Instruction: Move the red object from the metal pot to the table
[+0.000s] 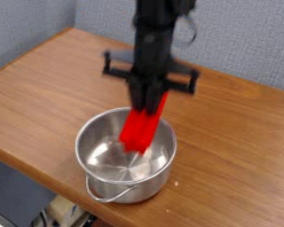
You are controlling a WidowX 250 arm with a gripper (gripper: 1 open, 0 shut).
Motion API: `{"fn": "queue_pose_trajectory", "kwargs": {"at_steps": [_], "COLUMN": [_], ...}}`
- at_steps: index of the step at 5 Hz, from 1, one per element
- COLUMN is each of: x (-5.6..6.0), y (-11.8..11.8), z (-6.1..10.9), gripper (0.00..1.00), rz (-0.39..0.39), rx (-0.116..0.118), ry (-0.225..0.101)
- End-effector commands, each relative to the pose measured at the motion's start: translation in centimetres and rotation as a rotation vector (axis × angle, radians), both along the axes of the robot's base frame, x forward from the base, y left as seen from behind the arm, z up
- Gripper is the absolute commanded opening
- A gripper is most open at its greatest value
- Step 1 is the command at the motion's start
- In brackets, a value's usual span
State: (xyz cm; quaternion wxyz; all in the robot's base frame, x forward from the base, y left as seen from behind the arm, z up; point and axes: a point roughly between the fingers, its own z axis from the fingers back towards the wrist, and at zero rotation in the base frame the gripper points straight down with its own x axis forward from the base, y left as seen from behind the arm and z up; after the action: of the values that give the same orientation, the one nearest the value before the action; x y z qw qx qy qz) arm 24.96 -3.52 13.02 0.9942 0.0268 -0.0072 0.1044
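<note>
Single view, from above and off one corner of the counter (pixel 50 80).

Hand (pixel 148 96) points straight down over the pot (pixel 124 157), pressed together on the top end of the red block (pixel 142 126). Fingers are motion-blurred, so the exact contact faces are hard to make out.

Red block hangs near upright, slightly tilted, its top toward 12 o'clock. The lower end sits at about the level of the pot's rim, over the interior; whether it clears the rim fully cannot be told. The inner wall looks plain silver-grey.

Pot stands on the counter toward 6 o'clock of centre. Thin wire handle hangs down at the near side, by the counter edge.

Arm runs up from the hand and is cut off at the top edge of the picture. A dark crossbar on the hand sticks out to 9 and 3 o'clock, blurred.

Grey wall behind, at 12 o'clock. Below the counter edge, floor details are too dim to read.
</note>
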Motion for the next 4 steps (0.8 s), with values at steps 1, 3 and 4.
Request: {"fn": "queue_pose_trajectory", "kwargs": {"at_steps": [1,3,4], "x": [2.1,4.2,2.2], "y": [-1.4,-2.8,-2.1], "z": [1.6,1.1,0.9], "gripper": [0.00,0.00,0.00], "rz": [-0.016,-0.059,-0.069], "rx": [-0.021,-0.038,-0.010], "ry": [-0.016,-0.087,-0.094]}}
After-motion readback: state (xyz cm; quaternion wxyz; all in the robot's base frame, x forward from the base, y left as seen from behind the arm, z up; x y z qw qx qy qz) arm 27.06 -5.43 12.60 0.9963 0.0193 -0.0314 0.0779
